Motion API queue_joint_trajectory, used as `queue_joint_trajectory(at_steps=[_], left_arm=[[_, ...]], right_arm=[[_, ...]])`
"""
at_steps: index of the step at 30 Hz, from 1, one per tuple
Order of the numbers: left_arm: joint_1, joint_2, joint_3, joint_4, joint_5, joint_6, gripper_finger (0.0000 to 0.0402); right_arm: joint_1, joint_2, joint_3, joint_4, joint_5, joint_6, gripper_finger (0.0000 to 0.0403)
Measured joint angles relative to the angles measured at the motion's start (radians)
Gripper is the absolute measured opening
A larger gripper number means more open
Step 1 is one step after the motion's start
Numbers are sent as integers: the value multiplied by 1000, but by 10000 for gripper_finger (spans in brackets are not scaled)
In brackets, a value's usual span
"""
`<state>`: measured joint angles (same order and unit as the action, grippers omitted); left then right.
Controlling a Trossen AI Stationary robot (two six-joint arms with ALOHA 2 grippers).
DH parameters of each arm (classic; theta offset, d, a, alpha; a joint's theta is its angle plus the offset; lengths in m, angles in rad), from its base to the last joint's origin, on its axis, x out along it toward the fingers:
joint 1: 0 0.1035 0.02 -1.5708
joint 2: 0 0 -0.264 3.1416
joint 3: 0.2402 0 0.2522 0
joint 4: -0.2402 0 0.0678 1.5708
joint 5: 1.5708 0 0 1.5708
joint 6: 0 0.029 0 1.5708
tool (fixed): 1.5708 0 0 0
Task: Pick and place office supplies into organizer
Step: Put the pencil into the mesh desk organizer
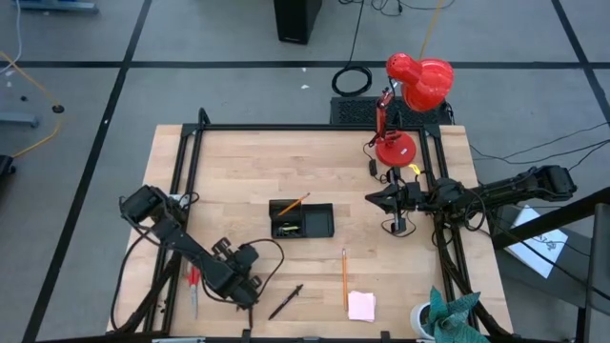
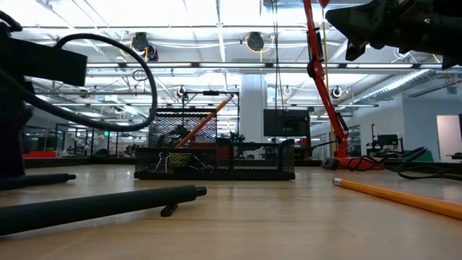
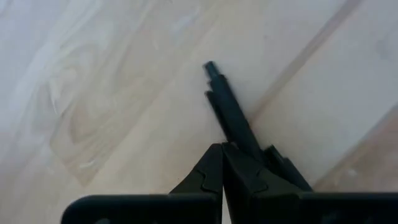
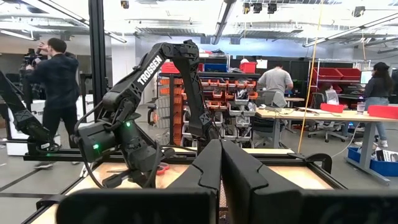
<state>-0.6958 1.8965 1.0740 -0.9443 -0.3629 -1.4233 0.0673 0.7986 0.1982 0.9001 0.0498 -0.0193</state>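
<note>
A thin black pen [image 1: 286, 301] lies flat on the wooden table near its front edge, also seen in the low view [image 2: 101, 204]. My left gripper [image 1: 250, 292] is shut and points steeply down just left of it; in the left wrist view the pen [image 3: 227, 106] runs out from behind my fingertips [image 3: 222, 149]. Red-handled scissors [image 1: 193, 286] lie left of that arm. An orange pencil [image 1: 344, 276] and a pink note pad [image 1: 361, 305] lie to the right. The black organizer [image 1: 319, 224] holds another orange pencil [image 1: 291, 204]. My right gripper [image 1: 372, 198] waits shut, raised at the right. My left gripper's shut fingers stand right beside the pen's shaft [image 3: 245, 134], coming from above and slanting down. The fingers hide the spot, and I cannot tell whether they touch the pen. The pen lies flat on the table.
A red desk lamp [image 1: 405, 105] stands at the far right corner. A white cup with a teal thing in it [image 1: 443, 314] sits at the near right corner. A black frame rail [image 1: 181, 181] runs along the table's left side. Bare wood lies between the organizer and the pen.
</note>
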Motion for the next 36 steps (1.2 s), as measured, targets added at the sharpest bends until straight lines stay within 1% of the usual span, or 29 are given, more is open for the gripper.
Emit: queue_joint_trajectory(at_steps=[5,9,11,15,20,23,26,32,36], left_arm=[[8,-2,-1,-9,1,0,13],[18,-27,-2,-36,11,-5,5],[21,-55,-6,-68,-2,-20,3],[39,-105,-2,-45,-12,-53,13],[64,-136,-1,25,20,-41,32],[75,-136,-1,43,50,3,50],[85,-135,0,86,88,40,78],[97,-132,0,83,85,90,143],[106,-128,-6,82,75,116,178]], right_arm=[[0,0,0,0,0,-1,4],[0,0,0,0,0,-3,4],[0,0,0,0,0,-3,4],[0,0,0,1,0,-3,4],[0,0,0,5,0,0,4],[0,0,0,5,-1,0,4],[0,0,0,7,-1,0,4],[0,0,0,7,-2,0,4],[0,0,0,7,-2,0,4]])
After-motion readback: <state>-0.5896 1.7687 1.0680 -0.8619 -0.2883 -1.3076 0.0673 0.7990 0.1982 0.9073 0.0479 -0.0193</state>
